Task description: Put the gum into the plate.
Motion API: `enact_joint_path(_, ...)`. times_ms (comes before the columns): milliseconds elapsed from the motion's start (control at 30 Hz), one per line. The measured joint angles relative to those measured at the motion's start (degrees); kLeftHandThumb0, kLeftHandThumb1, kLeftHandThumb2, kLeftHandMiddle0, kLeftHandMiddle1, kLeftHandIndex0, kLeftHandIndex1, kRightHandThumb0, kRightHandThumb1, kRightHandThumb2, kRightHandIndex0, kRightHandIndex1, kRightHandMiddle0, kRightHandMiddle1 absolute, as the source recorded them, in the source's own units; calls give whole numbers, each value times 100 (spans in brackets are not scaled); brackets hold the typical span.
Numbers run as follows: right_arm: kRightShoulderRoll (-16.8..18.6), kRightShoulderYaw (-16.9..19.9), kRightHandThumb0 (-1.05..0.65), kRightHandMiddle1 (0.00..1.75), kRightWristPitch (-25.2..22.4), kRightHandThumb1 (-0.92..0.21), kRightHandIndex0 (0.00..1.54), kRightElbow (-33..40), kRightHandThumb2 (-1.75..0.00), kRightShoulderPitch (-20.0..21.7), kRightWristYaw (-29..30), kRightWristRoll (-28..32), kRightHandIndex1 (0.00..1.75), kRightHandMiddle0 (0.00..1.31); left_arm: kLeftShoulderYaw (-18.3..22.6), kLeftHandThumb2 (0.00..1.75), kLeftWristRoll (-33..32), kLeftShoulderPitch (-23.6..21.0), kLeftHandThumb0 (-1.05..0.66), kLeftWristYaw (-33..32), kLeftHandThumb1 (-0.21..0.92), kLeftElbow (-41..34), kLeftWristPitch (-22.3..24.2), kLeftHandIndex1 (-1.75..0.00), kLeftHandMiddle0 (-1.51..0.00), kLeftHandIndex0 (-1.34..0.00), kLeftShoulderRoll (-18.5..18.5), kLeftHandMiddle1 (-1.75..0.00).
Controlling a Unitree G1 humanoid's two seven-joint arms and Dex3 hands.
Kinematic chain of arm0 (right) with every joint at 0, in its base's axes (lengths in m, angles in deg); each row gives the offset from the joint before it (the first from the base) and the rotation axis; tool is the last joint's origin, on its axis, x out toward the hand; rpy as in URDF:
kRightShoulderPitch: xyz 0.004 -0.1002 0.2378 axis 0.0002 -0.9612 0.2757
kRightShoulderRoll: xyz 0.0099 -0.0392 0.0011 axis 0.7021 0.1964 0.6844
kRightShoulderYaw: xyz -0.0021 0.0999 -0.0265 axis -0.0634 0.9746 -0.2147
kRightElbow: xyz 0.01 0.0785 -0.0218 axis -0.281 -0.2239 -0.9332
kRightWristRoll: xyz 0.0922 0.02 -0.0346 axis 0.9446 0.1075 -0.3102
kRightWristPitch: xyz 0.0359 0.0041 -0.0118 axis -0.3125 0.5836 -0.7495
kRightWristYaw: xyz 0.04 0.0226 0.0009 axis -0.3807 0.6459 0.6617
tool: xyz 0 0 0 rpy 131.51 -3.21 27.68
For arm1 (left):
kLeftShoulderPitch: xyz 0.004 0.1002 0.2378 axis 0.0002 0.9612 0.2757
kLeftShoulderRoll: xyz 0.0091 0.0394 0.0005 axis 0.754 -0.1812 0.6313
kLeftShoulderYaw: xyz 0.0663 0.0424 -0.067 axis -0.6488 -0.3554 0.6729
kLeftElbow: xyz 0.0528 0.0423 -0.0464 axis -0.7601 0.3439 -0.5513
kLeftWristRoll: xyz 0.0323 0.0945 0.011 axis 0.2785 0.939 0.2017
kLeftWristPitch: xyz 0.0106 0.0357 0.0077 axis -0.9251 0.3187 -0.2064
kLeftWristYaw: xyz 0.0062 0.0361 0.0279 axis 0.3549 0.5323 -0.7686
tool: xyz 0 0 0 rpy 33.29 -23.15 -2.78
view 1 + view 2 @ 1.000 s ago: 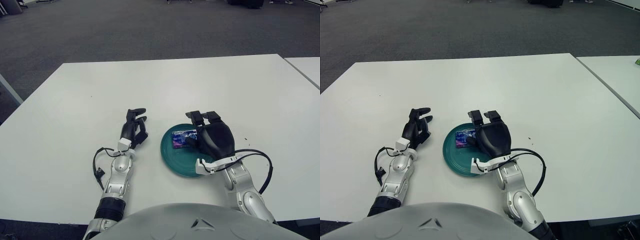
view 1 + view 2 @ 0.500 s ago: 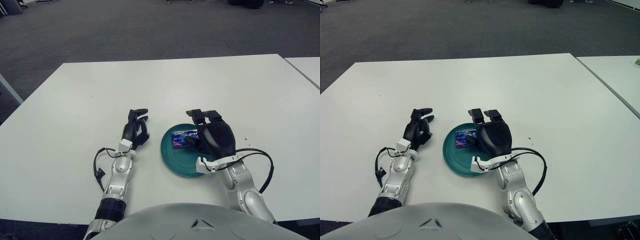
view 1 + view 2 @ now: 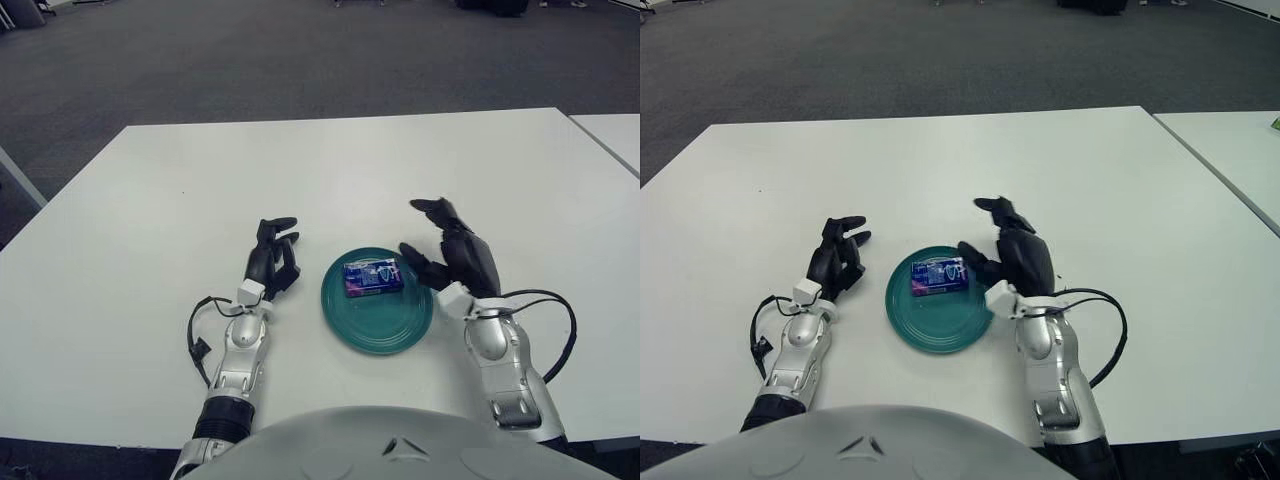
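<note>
Hovering hand: the right hand [image 3: 455, 260] shows right of centre in the frame, just beside the right rim of the plate, fingers spread apart and gripping nothing; its thumb tip [image 3: 411, 256] points toward the plate, close to the gum but not touching it.
Right arm: the silver forearm runs down toward the lower right of the frame, with a black cable [image 3: 548, 320] looping out beside it.
Other hand: the left hand [image 3: 272, 257] shows left of the plate, near its rim but apart from it, fingers loosely bent and holding nothing.
Surface: a plain white table [image 3: 150, 200] fills the middle of the frame; a second white tabletop [image 3: 612, 135] cuts in at the right edge.
Room: dark grey carpet [image 3: 250, 60] covers the upper part of the frame beyond the far table edge.
Container: a round teal plate [image 3: 377, 325] sits on the table in the lower centre, between the two hands.
Contents: the gum [image 3: 372, 277] lies flat inside the plate, in its upper half.
Gum's look: a small rectangular pack, dark blue with pale print on its face, long side running roughly left to right; the print is too small to read.
</note>
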Motion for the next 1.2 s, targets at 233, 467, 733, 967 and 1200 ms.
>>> enact_joint_path(233,803,765,-55,103,340,-92,50,-60,-57,-299,367,1685,60,0,-19,91,-212,137,-83,86,92,-102,-47,-140,-24,-23,-142,-121)
enact_joint_path(467,1010,1237,-52,109,534,-88,53,-151,-66,-720,529,2489,69,0,-26,92,-374,375,-83,126,92,-348,28,-136,-25,-14,-237,-112)
enact_joint_path(733,710,1575,-53,111,742,-86,53,-971,-69,-672,361,2802,74,5,-58,93,-497,567,-83,191,92,-540,125,-128,-29,-11,-272,-102)
enact_joint_path(967,564,1638,-49,114,1074,-82,54,-1600,-75,-413,342,2830,84,5,-213,90,-417,803,-81,194,92,-692,132,-133,-30,-19,-269,-107)
enact_joint_path(1200,416,1649,-48,117,1646,-80,52,-2419,-79,45,345,2827,90,3,-440,89,-277,1035,-81,124,92,-1005,312,-136,-31,-24,-240,-113)
